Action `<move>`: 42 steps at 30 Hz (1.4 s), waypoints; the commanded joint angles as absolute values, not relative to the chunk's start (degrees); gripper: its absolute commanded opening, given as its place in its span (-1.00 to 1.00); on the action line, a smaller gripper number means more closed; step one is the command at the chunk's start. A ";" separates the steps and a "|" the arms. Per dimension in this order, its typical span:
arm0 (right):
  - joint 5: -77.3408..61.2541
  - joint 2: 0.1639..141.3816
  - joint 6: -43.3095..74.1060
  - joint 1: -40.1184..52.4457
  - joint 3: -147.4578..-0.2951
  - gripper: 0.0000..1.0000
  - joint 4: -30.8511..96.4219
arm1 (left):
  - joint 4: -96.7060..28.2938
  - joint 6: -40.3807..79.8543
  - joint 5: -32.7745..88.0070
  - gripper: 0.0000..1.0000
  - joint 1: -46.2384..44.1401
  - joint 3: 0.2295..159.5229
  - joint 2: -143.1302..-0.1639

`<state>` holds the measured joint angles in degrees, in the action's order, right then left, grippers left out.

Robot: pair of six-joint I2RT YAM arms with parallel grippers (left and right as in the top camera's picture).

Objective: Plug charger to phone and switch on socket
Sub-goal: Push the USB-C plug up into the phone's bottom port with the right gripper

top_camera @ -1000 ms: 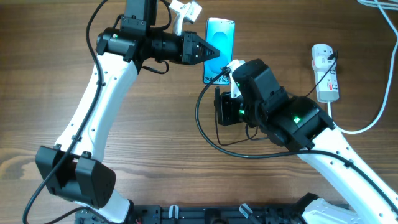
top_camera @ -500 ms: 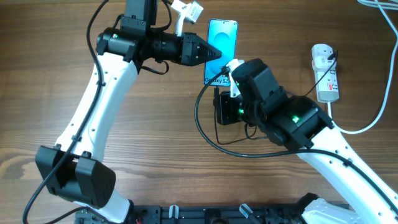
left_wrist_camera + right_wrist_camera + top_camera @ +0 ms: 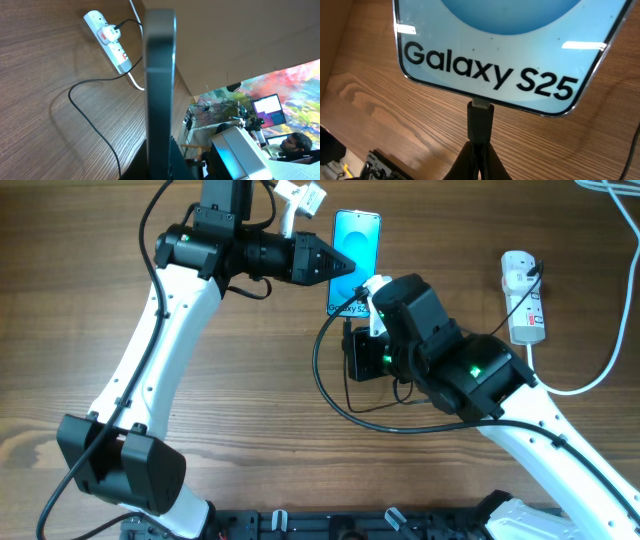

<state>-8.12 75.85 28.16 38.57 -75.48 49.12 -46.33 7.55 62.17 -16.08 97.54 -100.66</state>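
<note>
The phone [image 3: 360, 235], cyan screen up, is tilted off the wooden table, and my left gripper [image 3: 343, 266] is shut on its long edge. In the left wrist view the phone [image 3: 160, 75] stands edge-on between the fingers. My right gripper [image 3: 480, 152] is shut on the charger's dark connector [image 3: 480, 122], whose tip meets the middle of the phone's [image 3: 495, 45] short "Galaxy S25" edge. The thin black charger cable [image 3: 322, 375] loops over the table to a plug in the white socket [image 3: 523, 298] at the right; the socket [image 3: 111, 37] also shows in the left wrist view.
A thick white cord [image 3: 605, 370] runs from the socket past the right table edge. The charger's slack lies in a loop [image 3: 92, 120] on the wood between the arms. Both arm bases stand along the near edge.
The phone and my left gripper have hardly moved in the last second. Both grips are unchanged.
</note>
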 commanded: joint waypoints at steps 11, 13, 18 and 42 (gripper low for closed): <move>-8.86 76.36 26.44 38.61 -77.01 -0.91 48.42 | -46.15 6.17 63.16 -0.92 -15.92 97.84 -99.74; -8.84 76.36 25.47 38.61 -77.01 -0.91 48.45 | -46.15 6.17 63.16 -0.92 -15.92 97.84 -99.74; -7.94 76.36 25.52 38.61 -77.01 -0.91 48.47 | -46.15 6.17 63.18 -0.93 -15.92 97.84 -99.74; -5.82 76.36 27.16 38.59 -77.01 -0.91 48.45 | -46.81 6.17 63.20 -0.92 -15.92 97.84 -99.74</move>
